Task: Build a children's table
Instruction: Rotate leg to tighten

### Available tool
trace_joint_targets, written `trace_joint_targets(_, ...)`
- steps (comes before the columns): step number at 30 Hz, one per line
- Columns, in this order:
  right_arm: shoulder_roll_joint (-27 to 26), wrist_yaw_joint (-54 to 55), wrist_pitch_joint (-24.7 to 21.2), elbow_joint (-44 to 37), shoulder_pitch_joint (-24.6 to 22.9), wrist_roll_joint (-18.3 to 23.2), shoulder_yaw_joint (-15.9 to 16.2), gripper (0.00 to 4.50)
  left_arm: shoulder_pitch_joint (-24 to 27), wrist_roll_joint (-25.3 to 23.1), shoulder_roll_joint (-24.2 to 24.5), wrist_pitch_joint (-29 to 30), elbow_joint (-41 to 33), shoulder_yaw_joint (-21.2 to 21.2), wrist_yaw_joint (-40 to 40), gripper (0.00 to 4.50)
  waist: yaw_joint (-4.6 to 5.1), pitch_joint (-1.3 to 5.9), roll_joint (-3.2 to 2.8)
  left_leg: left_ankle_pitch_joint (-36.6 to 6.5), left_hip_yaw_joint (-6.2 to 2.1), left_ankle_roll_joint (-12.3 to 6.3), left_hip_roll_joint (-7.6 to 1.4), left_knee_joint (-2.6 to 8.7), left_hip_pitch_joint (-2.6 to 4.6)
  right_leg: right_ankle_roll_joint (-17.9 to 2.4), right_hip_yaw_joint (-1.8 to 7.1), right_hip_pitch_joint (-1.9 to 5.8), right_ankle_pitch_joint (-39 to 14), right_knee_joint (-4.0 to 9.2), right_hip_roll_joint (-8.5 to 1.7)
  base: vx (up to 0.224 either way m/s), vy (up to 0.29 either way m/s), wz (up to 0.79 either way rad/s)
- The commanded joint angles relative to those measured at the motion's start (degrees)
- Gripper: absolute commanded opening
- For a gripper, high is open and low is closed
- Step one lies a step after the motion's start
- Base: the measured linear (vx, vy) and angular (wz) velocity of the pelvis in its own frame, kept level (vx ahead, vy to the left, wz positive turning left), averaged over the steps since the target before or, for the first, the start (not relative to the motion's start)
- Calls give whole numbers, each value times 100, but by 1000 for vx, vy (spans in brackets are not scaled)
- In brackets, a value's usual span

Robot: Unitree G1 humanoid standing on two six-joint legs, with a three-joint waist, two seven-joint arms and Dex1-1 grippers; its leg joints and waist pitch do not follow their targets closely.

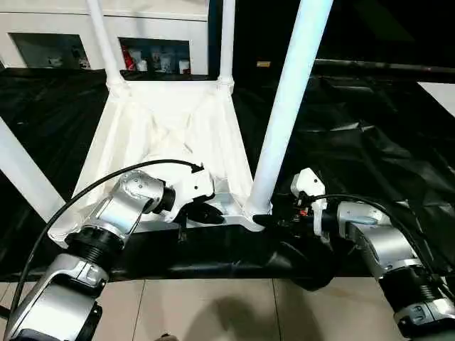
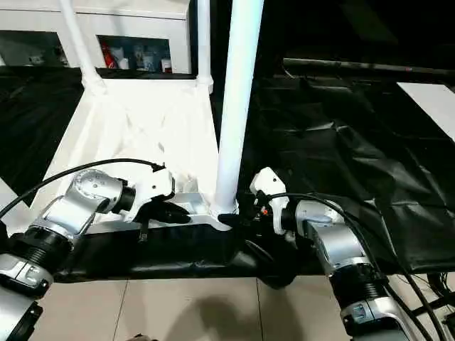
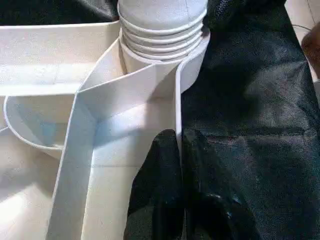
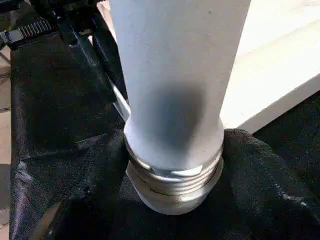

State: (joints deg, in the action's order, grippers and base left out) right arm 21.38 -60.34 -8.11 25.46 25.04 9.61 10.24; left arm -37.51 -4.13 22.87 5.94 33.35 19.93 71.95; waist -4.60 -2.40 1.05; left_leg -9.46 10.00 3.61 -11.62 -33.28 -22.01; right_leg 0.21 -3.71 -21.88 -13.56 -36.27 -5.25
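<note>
From the head camera, the children's table [image 1: 170,128] lies upside down on a bench covered in black sheeting [image 1: 370,135], its ribbed underside facing up. Two far legs [image 1: 105,42] stand in the far corner sockets, a third leg [image 1: 21,174] rises at the left edge of the picture, and the near right leg [image 1: 288,106] stands in the corner socket closest to the robot's right arm. The left pincer [image 1: 202,213] is pressed on the near rim of the top, just beside that corner, while the right pincer [image 1: 274,217] reaches to the foot of the near right leg. In the left wrist view, the black fingers [image 3: 165,190] are together, pinching the thin upright rim wall of the top [image 3: 100,165], and the leg's threaded end [image 3: 162,35] sits in the socket with several thread rings exposed. In the right wrist view, the right pincer's fingers [image 4: 260,175] stand apart on either side of the leg's base [image 4: 175,150], close to it, though I cannot tell whether they press on it; threads show above the socket there too. All four legs look placed; this last one seems to need screwing fully down, then the table turned upright.
</note>
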Motion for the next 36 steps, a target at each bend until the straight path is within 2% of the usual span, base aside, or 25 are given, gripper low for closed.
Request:
trace_joint_targets(1, -48, -58, 111, 29, 82, 21, 21, 273, 146, -56, -102, 1, 19, 258, 137, 0, -10, 378, 11, -501, -3, -493, -155, 286, 109, -1678, 228, 293, 885, 313, -269, 0, 0, 0)
trace_joint_targets(4, -17, 28, 240, 57, 89, -95, 42, 273, 154, -50, -108, 18, 3, 269, 172, 0, -12, 378, 14, -526, 0, -487, -152, 284, 106, -1670, 229, 292, 844, 318, -275, 0, 0, 0)
trace_joint_targets(5, -53, 39, 156, 77, 110, -15, -22, 273, 152, -57, -110, 4, 6, 266, 156, 0, -12, 377, 15, -542, 2, -487, -150, 286, 110, -1673, 230, 292, 829, 321, -271, 0, 0, 0)
trace_joint_targets(6, -81, 45, 90, 90, 126, 47, -71, 328, 151, -61, -110, -5, 7, 264, 145, 0, -11, 378, 13, -540, -1, -486, -152, 285, 108, -1671, 230, 295, 828, 319, -272, 0, 0, 0)
trace_joint_targets(9, -81, 53, 153, 127, 177, 14, -72, 352, 141, -77, -113, -18, 25, 266, 126, 0, -10, 380, 9, -530, 0, -486, -156, 284, 113, -1681, 228, 286, 842, 314, -269, 0, 0, 0)
trace_joint_targets(13, -88, 170, 272, 170, 219, -86, -64, 352, 133, -103, -104, -37, 46, 276, 115, 0, -50, 387, -7, -487, 4, -489, -162, 274, 129, -1697, 229, 272, 923, 306, -269, 0, 0, 0)
trace_joint_targets(23, -53, 24, 362, 271, 220, -171, 19, 352, 98, -181, -81, -113, 159, 268, 45, 0, -46, 381, -4, -588, -6, -422, -159, 287, 113, -1645, 224, 288, 831, 310, -269, 0, 0, 0)
trace_joint_targets(31, -98, -14, 296, 277, 181, -147, 37, 279, 81, -191, -74, -139, 196, 244, 40, 0, -46, 381, -8, -608, -6, -437, -158, 285, 114, -1660, 223, 285, 843, 309, -271, 0, 0, 0)
trace_joint_targets(36, -198, 148, 204, 276, 93, -57, -78, 270, 91, -170, -99, -95, 197, 210, 14, 0, -48, 383, -6, -606, -4, -423, -153, 282, 111, -1662, 227, 286, 857, 308, -273, 0, 0, 0)
